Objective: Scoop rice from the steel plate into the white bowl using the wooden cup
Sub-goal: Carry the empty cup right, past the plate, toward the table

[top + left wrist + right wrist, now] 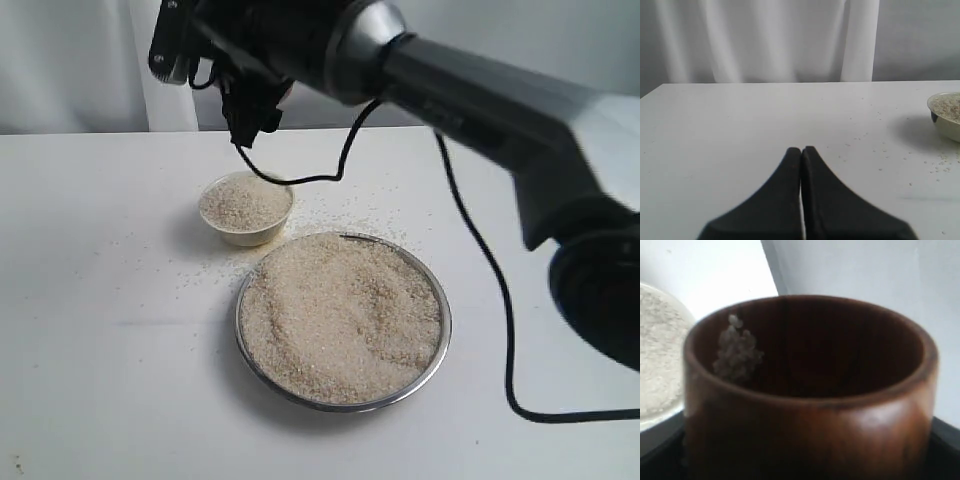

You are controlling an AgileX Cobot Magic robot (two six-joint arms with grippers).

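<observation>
Nearest you, the steel plate (441,330) is heaped with rice (340,315). Just behind it, the white bowl (250,236) is filled to its rim, with stray grains (330,212) scattered around it on the worktop (100,350). Above the bowl, your right claw (248,125) grasps the wooden cup (810,410), empty but for a clump of grains (737,352) stuck to its inner wall. I judge this pour finished; next, carry the cup to the right of the plate, set it down on the worktop and let go. Your left claw (801,152) is clenched on nothing.
</observation>
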